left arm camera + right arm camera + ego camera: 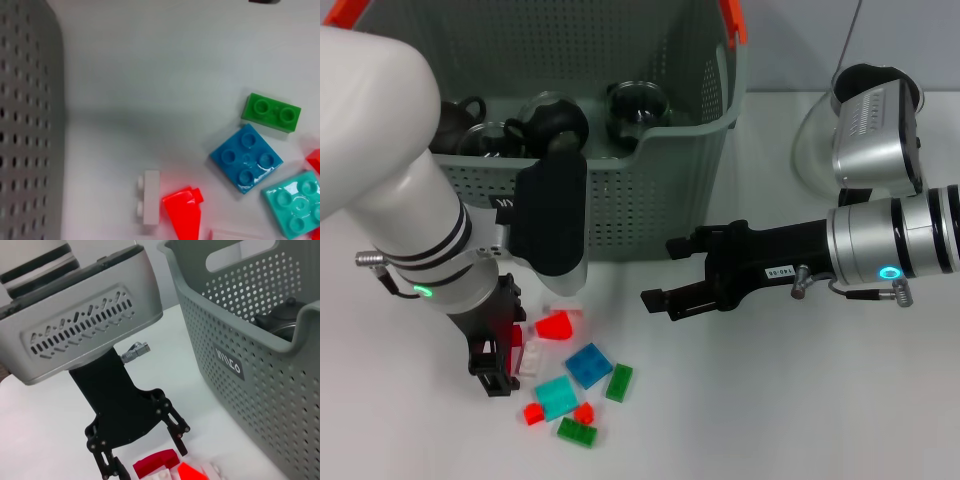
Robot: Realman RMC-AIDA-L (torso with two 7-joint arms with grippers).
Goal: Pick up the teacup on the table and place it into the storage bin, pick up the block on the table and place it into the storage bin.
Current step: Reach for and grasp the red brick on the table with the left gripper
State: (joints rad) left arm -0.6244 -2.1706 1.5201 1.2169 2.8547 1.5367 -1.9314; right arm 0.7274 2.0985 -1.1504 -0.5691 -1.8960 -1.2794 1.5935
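- Two grippers are in view, and the left gripper [498,362] is far nearer the blocks, its fingers spread and hanging at the left edge of the pile.
- Nearest it are a red block [554,325] and a white block [149,197], just to its right; the white one's long axis runs near-to-far.
- Further right lie a blue block [589,365], a teal block [556,397] and a green block [619,382].
- Behind the pile stands the storage bin [650,195], already holding dark teacups [552,120].
- Well right of the pile, the right gripper [672,273] hovers with fingers apart, holding nothing.
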